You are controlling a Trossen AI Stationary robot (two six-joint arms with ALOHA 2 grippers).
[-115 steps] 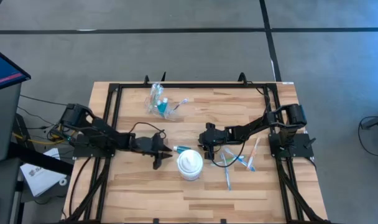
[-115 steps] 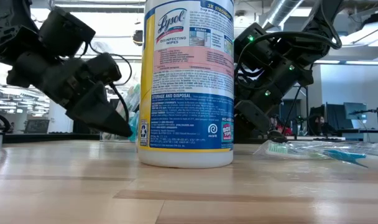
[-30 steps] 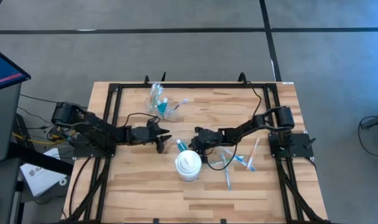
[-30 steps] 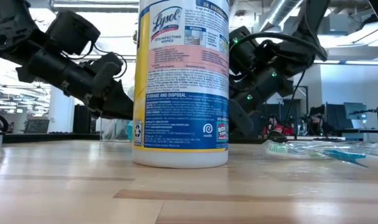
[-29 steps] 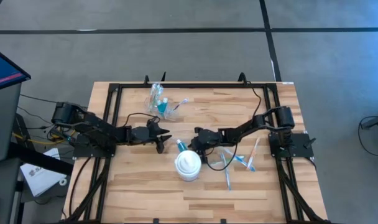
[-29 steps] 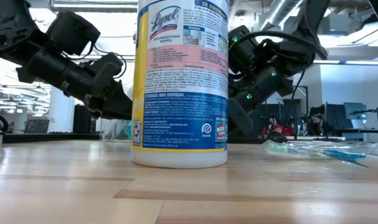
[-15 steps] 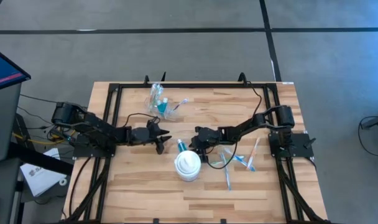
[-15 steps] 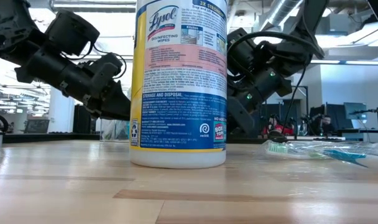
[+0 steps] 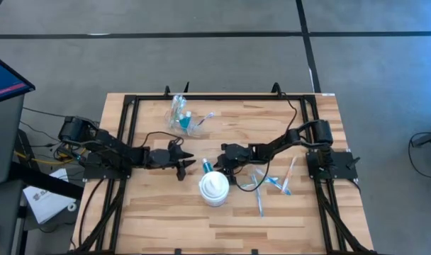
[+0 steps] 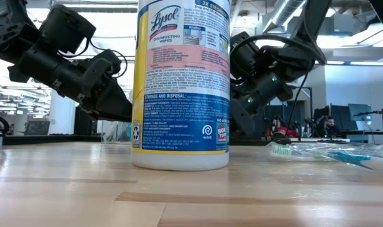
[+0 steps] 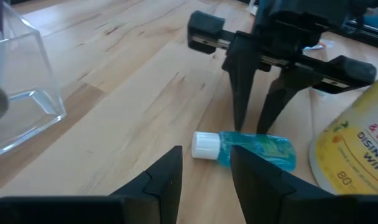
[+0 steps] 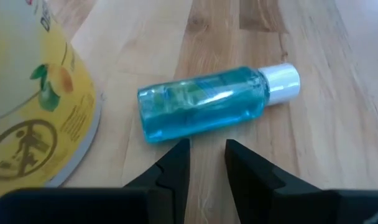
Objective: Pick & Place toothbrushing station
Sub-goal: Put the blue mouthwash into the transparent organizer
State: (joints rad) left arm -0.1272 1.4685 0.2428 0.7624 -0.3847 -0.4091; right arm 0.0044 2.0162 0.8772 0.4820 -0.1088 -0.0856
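A: Blue bottle (image 11: 248,150) lies mid-desk beside the wipes canister (image 9: 215,188), between left gripper (image 9: 189,166) and right gripper (image 9: 217,166), both part-open, empty.
B: Converging, they risk colliding or rolling it away.

Wipes tub (image 10: 182,82) — top cropped — low view

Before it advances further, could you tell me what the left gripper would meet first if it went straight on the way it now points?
Most likely the small blue white-capped bottle lying just ahead of the left gripper; the right gripper stands right behind it.
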